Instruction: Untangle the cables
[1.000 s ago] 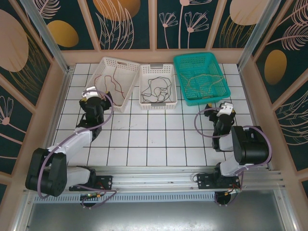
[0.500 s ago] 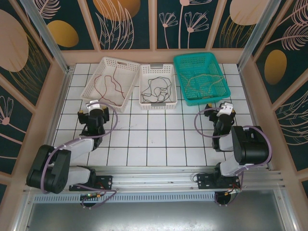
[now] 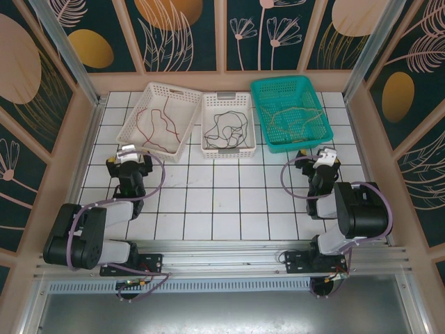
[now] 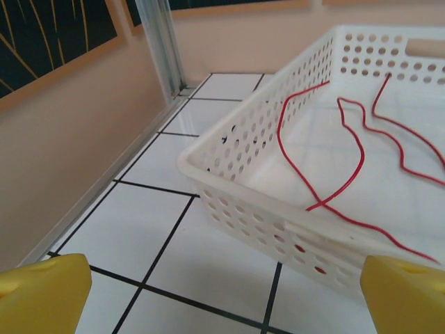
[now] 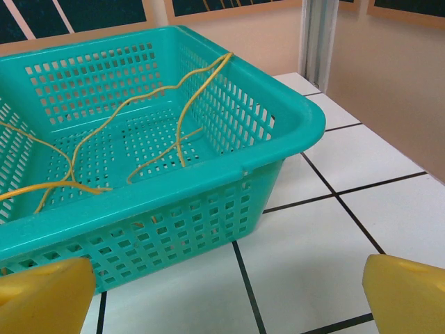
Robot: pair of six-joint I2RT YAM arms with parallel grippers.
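Observation:
Three cables lie apart, each in its own basket. The red cable curls in the left white basket. In the middle white basket lies the black cable. The yellow cable rests in the teal basket. My left gripper stands open over the tiles just before the left basket's near corner, holding nothing. My right gripper is open too, empty, in front of the teal basket's near right corner.
The three baskets stand in a row at the back of the white tiled table. Beige side walls and metal posts close in the table on the left and right. Open tiles stretch between the two arms.
My left arm has drawn back from the left basket's near edge, toward the near left, with its gripper still open. The right arm has not moved.

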